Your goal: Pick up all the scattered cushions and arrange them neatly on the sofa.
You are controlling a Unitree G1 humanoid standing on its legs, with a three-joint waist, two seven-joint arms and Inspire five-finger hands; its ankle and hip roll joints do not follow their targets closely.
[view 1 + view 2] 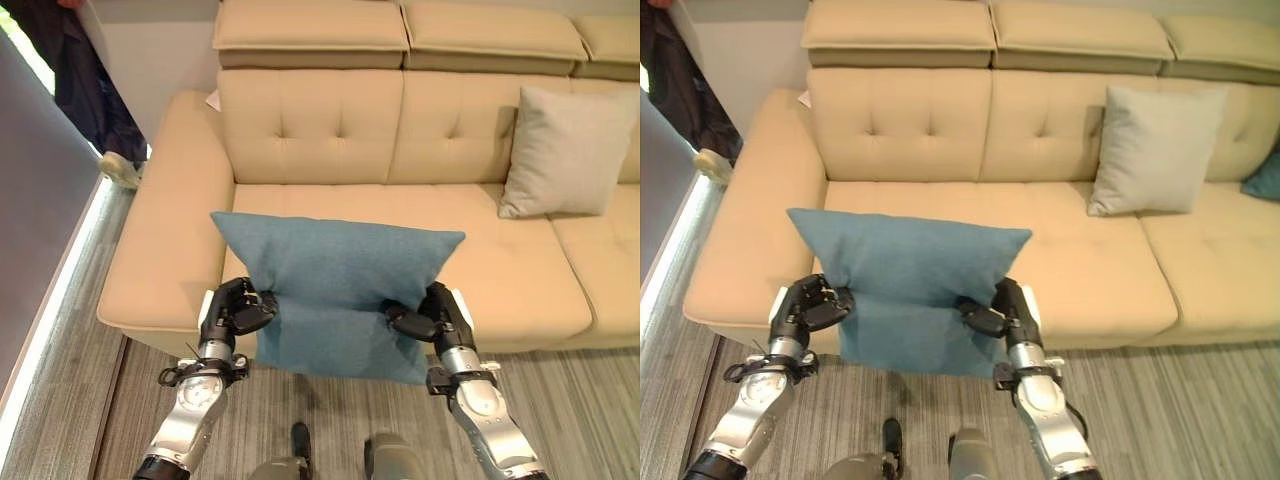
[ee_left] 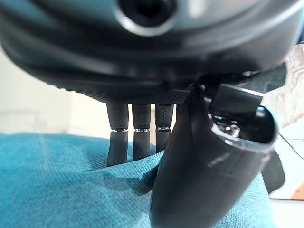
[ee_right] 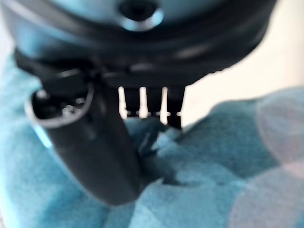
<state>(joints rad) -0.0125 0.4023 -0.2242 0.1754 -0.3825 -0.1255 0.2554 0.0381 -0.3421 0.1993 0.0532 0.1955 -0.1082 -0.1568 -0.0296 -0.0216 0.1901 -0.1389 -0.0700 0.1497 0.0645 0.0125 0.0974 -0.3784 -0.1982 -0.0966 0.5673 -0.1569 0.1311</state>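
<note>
1. The blue cushion (image 1: 335,290) is hanging in front of the beige sofa (image 1: 520,280), its upper part over the front of the left seat and its lower edge dangling past the seat's front edge toward the striped floor (image 1: 590,400).
2. The left robot hand (image 1: 238,308) is pinching the cushion's left side, fingers (image 2: 135,137) and thumb curling into the fabric; the cloth is bunching there.
3. The right robot hand (image 1: 432,315) is gripping the cushion's right side the same way; in the right wrist view the fingers (image 3: 147,102) are pressing into puckered blue cloth against the thumb.
4. A grey cushion (image 1: 562,150) is leaning upright against the sofa's backrest, at the middle seat, well apart from the blue cushion.
5. The corner of a second blue cushion (image 1: 1265,178) is showing on the sofa, just right of the grey cushion.
6. A person in dark clothing (image 1: 85,80) is standing beyond the sofa's left armrest.
</note>
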